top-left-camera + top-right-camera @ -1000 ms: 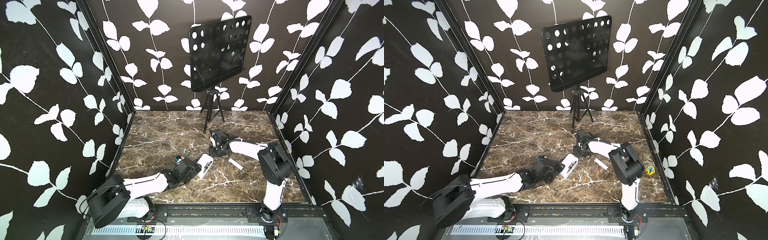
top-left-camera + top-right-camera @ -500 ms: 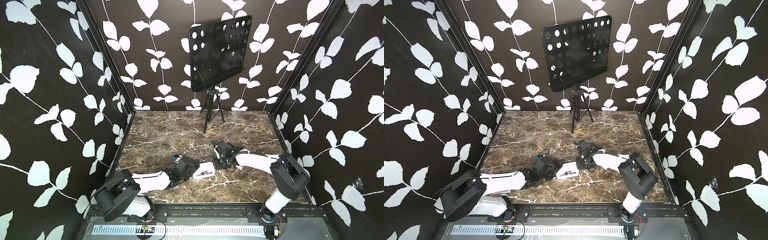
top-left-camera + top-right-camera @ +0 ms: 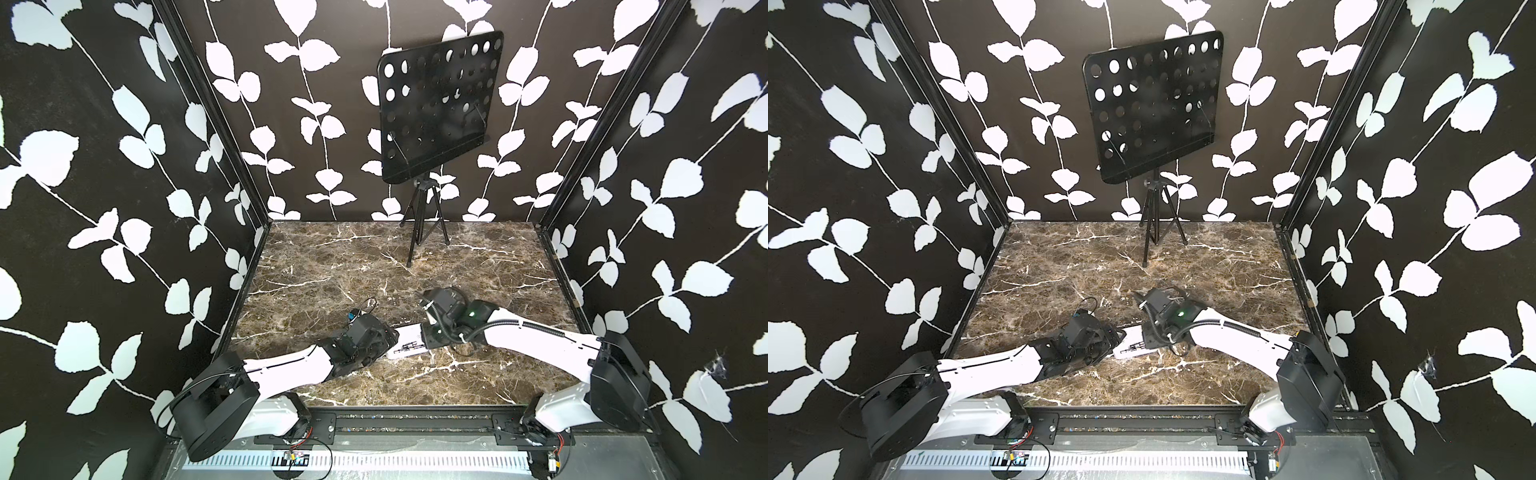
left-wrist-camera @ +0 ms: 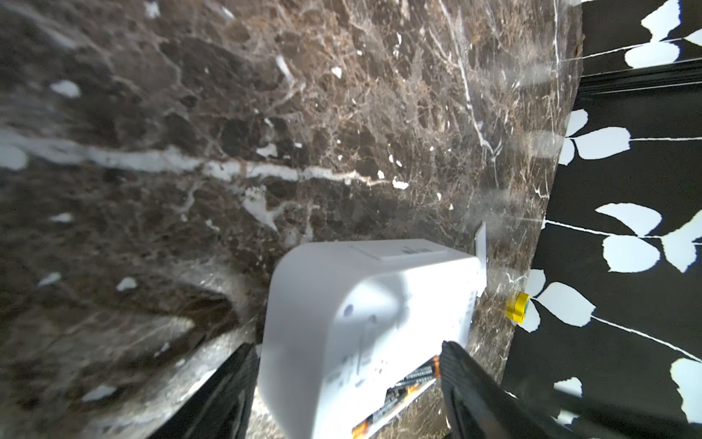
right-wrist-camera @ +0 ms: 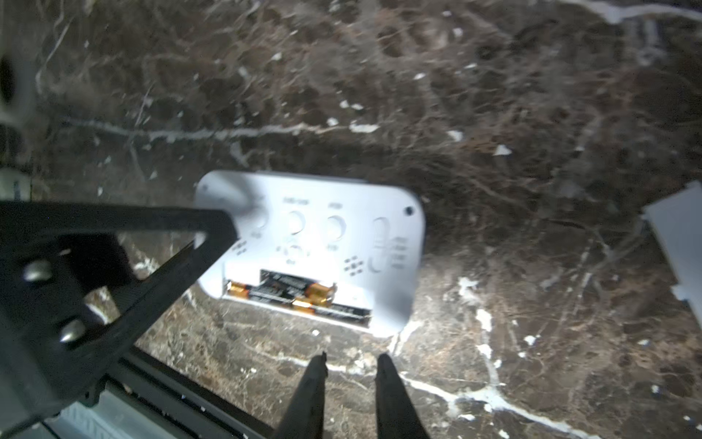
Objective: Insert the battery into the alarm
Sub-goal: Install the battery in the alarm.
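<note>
Around one end of the alarm (image 4: 361, 304) (image 3: 411, 351) (image 3: 1129, 351) my left fingers (image 4: 467, 380) stand wide, one along each long side; whether they press on it I cannot tell. It lies back-up on the marble counter (image 3: 332, 266), between my left wrist (image 3: 361, 336) and my right wrist (image 3: 446, 328). Its compartment is open along one long edge, and black-and-copper batteries (image 5: 288, 290) lie in it. My right fingers (image 5: 389, 391) are narrow with a slim gap, holding nothing, and hover near that open edge with bare counter between. Seen from there, one of my left fingers crosses a corner of the alarm and covers part of its back; in both top views my right wrist covers the alarm's other end. Past the end far from my left fingers a flat white piece (image 4: 481, 243) (image 5: 676, 235) sits near the alarm, and farther on a small yellow thing (image 4: 517, 306) lies at the counter's edge by the leaf-patterned wall (image 4: 607, 182). Well behind the alarm stands a black music stand (image 3: 436, 112).
</note>
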Controlling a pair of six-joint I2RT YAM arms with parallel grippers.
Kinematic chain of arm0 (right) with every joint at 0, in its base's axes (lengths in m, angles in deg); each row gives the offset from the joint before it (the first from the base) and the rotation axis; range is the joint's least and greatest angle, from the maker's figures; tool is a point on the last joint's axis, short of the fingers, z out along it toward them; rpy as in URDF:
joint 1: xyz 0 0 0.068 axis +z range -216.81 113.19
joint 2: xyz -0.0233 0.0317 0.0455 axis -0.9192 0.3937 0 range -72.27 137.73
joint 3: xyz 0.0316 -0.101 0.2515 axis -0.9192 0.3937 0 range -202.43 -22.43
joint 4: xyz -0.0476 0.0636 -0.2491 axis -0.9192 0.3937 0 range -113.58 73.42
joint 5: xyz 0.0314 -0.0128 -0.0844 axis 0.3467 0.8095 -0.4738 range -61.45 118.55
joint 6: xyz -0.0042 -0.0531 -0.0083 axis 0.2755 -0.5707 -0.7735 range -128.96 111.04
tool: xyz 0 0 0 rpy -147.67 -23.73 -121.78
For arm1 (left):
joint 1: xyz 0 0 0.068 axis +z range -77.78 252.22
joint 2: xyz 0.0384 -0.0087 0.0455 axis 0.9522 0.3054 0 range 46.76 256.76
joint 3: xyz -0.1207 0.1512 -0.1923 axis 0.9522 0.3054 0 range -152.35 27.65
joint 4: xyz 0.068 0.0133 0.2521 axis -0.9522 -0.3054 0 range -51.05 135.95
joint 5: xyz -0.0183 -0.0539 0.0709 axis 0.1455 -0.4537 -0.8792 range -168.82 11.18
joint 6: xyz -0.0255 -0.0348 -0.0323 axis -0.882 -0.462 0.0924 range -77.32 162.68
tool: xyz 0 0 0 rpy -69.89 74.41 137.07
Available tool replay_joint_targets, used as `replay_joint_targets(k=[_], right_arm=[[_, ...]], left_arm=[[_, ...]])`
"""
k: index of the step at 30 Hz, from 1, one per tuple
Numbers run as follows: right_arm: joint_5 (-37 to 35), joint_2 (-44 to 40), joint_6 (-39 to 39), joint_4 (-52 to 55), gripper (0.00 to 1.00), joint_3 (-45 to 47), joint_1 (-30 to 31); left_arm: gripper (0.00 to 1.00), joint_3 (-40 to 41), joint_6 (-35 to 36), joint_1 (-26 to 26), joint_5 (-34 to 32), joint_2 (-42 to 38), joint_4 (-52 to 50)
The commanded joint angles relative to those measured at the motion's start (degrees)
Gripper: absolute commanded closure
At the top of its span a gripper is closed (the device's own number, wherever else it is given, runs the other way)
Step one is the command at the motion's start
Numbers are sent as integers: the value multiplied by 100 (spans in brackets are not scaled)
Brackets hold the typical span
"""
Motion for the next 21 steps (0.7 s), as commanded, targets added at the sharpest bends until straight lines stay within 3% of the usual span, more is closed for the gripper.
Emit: replay_joint_targets(k=[1, 21], right_arm=[[-117, 258, 134, 176, 80, -196, 132], [-335, 925, 378, -251, 84, -333, 267]], left_arm=[[26, 0, 302, 23, 247, -42, -277], [29, -99, 590, 23, 702, 161, -239]])
